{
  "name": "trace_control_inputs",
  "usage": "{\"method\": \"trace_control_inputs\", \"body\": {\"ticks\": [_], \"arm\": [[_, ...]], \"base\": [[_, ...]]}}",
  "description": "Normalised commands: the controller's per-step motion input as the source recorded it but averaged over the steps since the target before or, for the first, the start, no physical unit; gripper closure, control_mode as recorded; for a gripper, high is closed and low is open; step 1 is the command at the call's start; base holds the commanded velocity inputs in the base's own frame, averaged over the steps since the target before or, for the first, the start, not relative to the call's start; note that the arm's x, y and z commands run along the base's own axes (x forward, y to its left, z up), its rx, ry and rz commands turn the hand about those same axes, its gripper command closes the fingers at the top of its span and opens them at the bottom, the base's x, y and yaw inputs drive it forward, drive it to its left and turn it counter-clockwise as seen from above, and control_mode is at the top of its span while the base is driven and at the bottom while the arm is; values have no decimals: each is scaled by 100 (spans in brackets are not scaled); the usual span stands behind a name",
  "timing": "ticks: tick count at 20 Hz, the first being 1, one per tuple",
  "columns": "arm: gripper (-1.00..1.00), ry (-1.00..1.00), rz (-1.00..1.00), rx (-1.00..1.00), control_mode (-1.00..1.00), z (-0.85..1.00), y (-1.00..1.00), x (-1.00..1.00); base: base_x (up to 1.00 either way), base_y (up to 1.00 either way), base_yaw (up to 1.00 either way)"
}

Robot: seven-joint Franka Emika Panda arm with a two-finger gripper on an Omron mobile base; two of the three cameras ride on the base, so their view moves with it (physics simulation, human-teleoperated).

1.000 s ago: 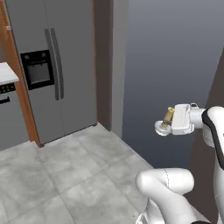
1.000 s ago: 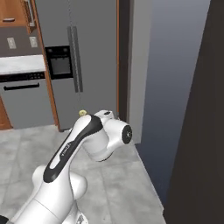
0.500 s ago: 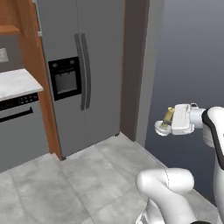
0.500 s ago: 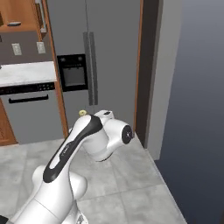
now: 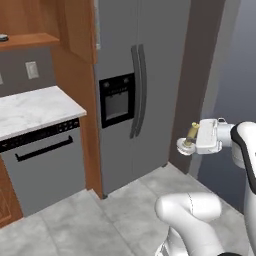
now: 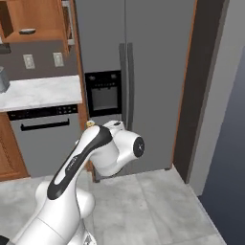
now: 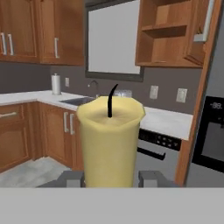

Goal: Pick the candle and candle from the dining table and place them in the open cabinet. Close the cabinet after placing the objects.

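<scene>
Hand view, left to right: brown wood base cabinets w/ silver bar handles (image 7: 56,47), marble counter (image 7: 26,97) w/ a paper towel roll (image 7: 55,84), sink faucet (image 7: 93,85) under a pale window, then the candle (image 7: 109,141) dead centre, then the open cabinet (image 7: 168,33) w/ bare shelves up right, fridge (image 7: 210,131) at far right. Candle is a pale yellow waxy column w/ faceted rim & curved black wick, upright; gripper (image 7: 111,178) is closed on its lower body, a grey finger pad showing on each side. In left base view the candle (image 5: 190,137) sits on a round silver dish base at the gripper (image 5: 192,142), carried in the air in front of the dark wall just right of the grey fridge (image 5: 135,95), well away from the open cabinet (image 5: 35,25) at upper left above the dishwasher (image 5: 42,160). Right base view: cabinet shelf (image 6: 33,34) holds a small flat dish; arm hides most of the hand. Judgement: candle prob. light & stiff, wax surface smooth so could slip or dent if squeezed hard; slim stick is the snappable part. Low grip near the base looks the sound place to hold, keep it upright. Second candle not yet stowed as far as can be told.
</scene>
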Motion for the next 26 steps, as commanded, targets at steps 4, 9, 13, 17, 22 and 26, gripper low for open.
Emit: {"method": "trace_control_inputs", "body": {"ticks": [4,9,13,17,22,26], "arm": [[100,0,0,0,100,0,0,0],[100,0,0,0,100,0,0,0],[100,0,0,0,100,0,0,0],[100,0,0,0,100,0,0,0],[100,0,0,0,100,0,0,0],[100,0,0,0,100,0,0,0]], "base": [[39,100,0],[42,100,0],[50,100,0],[58,94,1],[73,75,3],[71,47,7]]}}
